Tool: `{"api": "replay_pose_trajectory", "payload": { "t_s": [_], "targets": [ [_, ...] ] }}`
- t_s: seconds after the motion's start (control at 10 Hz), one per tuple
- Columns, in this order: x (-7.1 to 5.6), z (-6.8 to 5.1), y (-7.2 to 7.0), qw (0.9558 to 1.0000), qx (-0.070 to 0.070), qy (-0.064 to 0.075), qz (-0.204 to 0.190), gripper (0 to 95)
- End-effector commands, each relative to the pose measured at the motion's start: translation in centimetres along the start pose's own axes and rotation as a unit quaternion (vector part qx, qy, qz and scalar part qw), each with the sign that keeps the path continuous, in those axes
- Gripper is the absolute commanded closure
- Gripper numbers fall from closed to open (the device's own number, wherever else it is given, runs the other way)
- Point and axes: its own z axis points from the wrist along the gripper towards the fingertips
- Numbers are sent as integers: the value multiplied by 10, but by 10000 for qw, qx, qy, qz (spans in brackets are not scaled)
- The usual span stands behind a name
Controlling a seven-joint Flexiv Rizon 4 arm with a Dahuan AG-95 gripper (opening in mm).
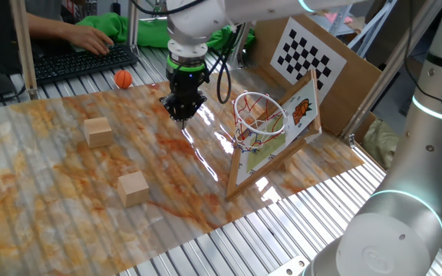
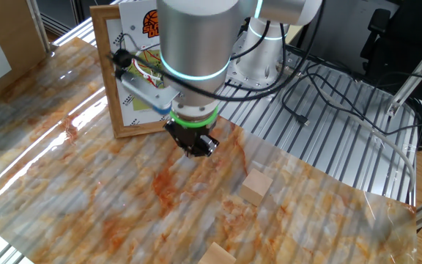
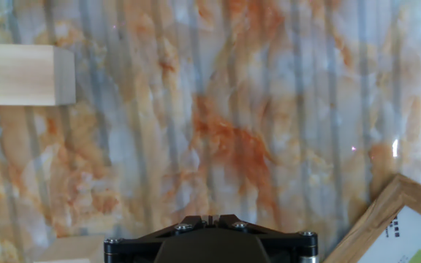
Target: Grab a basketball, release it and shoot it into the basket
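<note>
— Where do we see the ball [image 1: 123, 78]?

— It sits on the far edge of the table, on the bare metal slats just past the marbled sheet [image 1: 52, 176], close to a keyboard [image 1: 83, 63] where a person's hand [image 1: 98, 38] rests. It is well apart from our gripper [image 1: 183, 108].

— And the gripper itself?

— It hangs above the marbled sheet, pointing down, between the ball and the hoop [image 1: 258, 116]. In the hand view we see the black fingers of the gripper [image 3: 210, 239] at the bottom edge, closed together. We see nothing in its hold.

— What about the hoop?

— Its white rim and net stick out from a tilted, wood-framed backboard [image 1: 282, 134] standing on the sheet, just beside the gripper. In the other fixed view the backboard [image 2: 127, 88] stands behind the arm.

— Anything else?

— Two wooden cubes lie on the sheet, one nearer the ball [image 1: 97, 131], one nearer the front [image 1: 133, 188]. A checkerboard panel [image 1: 307, 54] leans behind the hoop.
</note>
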Motion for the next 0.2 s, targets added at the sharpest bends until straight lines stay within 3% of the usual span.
{"api": "replay_pose_trajectory", "payload": {
  "t_s": [0.1, 0.2],
  "targets": [
    [-1, 1, 1, 10000, -17, 71, 12, 950],
    [0, 1, 1, 10000, -8, 66, 17, 950]
  ]
}}
